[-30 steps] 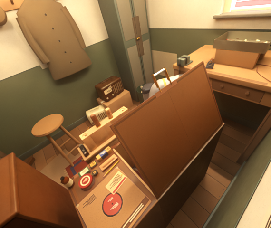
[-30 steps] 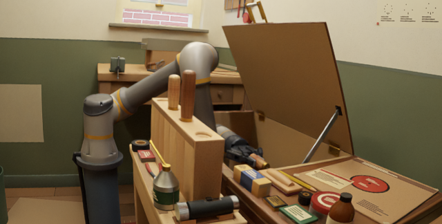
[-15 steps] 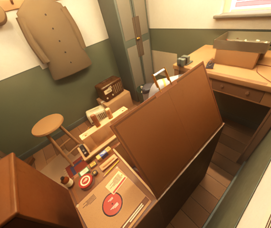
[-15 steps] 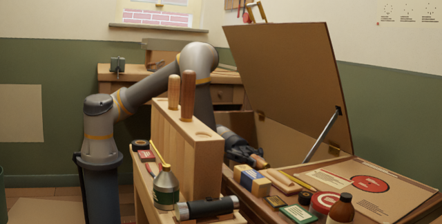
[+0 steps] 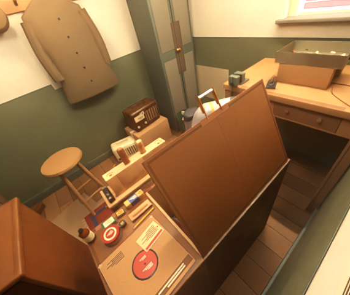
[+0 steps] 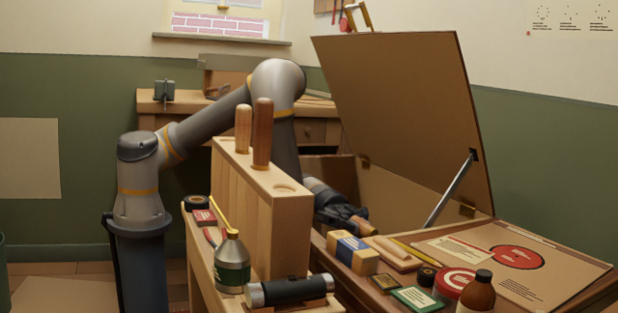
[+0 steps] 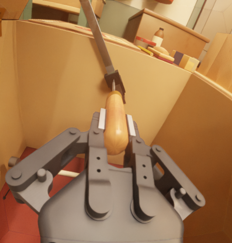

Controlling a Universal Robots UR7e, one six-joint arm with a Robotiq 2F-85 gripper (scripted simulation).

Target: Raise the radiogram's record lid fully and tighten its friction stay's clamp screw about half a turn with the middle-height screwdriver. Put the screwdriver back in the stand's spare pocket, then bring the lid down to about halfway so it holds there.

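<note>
The wooden-handled screwdriver (image 7: 115, 122) is gripped by its handle in my closed gripper (image 7: 115, 121), its blade tip set into the dark clamp (image 7: 115, 82) at the lower end of the grey friction stay (image 7: 97, 38). The radiogram's record lid (image 6: 405, 120) stands raised high, propped by the stay (image 6: 449, 190). My gripper (image 6: 345, 216) reaches down inside the cabinet well, behind the wooden tool stand (image 6: 263, 206). Two other screwdrivers (image 6: 253, 129) stand in the stand, and its front pocket (image 6: 284, 188) is empty. In the side camera the lid (image 5: 216, 165) hides my gripper.
The cabinet's inner walls (image 7: 51, 79) close in on the left, ahead and right of my gripper. On the deck lie a record sleeve (image 6: 507, 260), a blue-and-yellow box (image 6: 352, 251), a tin and a bottle (image 6: 478, 293). A torch (image 6: 289, 290) and oil can (image 6: 231, 262) sit by the stand.
</note>
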